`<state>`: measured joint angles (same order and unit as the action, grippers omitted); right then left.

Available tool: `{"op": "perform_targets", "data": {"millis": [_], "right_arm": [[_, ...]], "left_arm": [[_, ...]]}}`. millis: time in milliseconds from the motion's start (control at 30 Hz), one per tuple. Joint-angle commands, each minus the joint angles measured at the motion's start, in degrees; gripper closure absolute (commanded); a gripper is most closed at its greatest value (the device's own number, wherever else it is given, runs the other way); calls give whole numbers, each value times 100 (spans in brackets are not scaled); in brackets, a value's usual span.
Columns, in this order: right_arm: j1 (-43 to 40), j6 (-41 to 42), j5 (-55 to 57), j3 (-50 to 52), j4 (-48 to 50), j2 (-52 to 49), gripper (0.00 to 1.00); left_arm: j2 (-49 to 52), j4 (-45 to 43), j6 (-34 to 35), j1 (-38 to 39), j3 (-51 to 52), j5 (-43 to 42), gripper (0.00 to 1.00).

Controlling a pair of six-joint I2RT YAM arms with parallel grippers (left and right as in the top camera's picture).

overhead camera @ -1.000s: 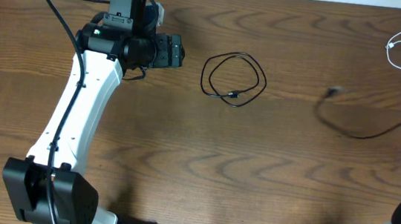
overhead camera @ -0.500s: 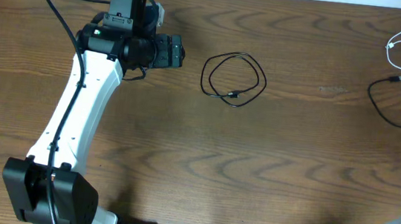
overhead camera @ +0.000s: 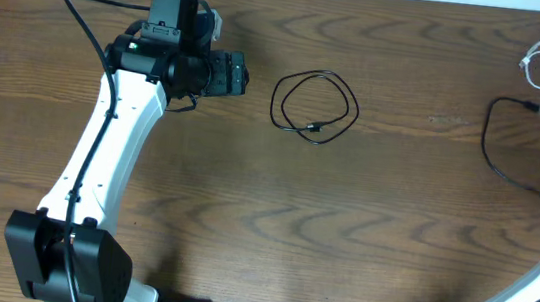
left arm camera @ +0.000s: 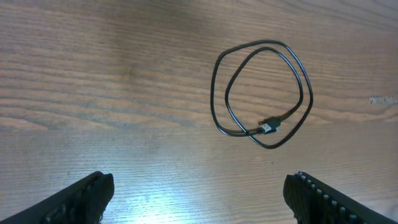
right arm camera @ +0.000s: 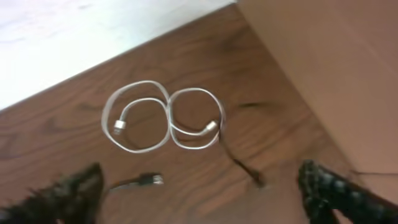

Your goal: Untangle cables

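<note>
The dark wooden table (overhead camera: 342,229) fills the room's middle, its grain running in long wavy bands with a slight sheen. The left arm (overhead camera: 109,154), white shell with black joints, rises from its base at the near left corner and reaches up the table's left side. At the far end its wrist bends over to the right, pointing steeply down at the table. A thicker black wire (overhead camera: 86,31) loops along it. The right arm (overhead camera: 536,300) shows only as a white link slanting out of the near right corner.

The left gripper (left arm camera: 198,183) hangs above bare wood with its ribbed black fingers (left arm camera: 93,190) spread wide and nothing between them. The right gripper (right arm camera: 199,180) also stands wide, gripping nothing.

A long black cable (overhead camera: 496,155) lies at the table's right side. It curves from its plug down toward the right edge. The coiled black cable (overhead camera: 315,106) sits mid-table, just right of the left gripper. It is a thin glossy cord in a loose double loop, its small plug (left arm camera: 268,126) resting inside the lower edge. The white cable (right arm camera: 165,118) lies in the far right corner as a flat figure-eight, both silver-tipped ends tucked inside its loops.
</note>
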<state>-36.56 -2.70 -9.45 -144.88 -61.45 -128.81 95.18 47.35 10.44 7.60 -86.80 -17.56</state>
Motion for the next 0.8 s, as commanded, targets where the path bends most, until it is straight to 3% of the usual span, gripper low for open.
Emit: {"op": "perform_targets", "data": {"millis": [0,100,167,433,500,633,767], "right_arm": [[122,643,-1049,-61,-79,245,1],[258,649,-2549,-61,-317,249,1],[444,649,-2892,-50,-579,247,1],[1587,518,-2791,149,-1294,243,1],[1956,522,-2643,356,-1294,243,5],[2861,745,-2293,1178,-1117,243,14],[3543,785,-2039,1956,-737,243,15]], "left_arm": [[31,-68,-81,74,24,9,8],[46,-192,-81,212,35,9,8],[94,-295,-79,328,35,9,8],[498,-461,-72,741,35,9,8],[612,-463,-72,820,35,9,8],[761,-459,-76,863,35,74,8],[732,-457,151,654,33,566,9]]}}
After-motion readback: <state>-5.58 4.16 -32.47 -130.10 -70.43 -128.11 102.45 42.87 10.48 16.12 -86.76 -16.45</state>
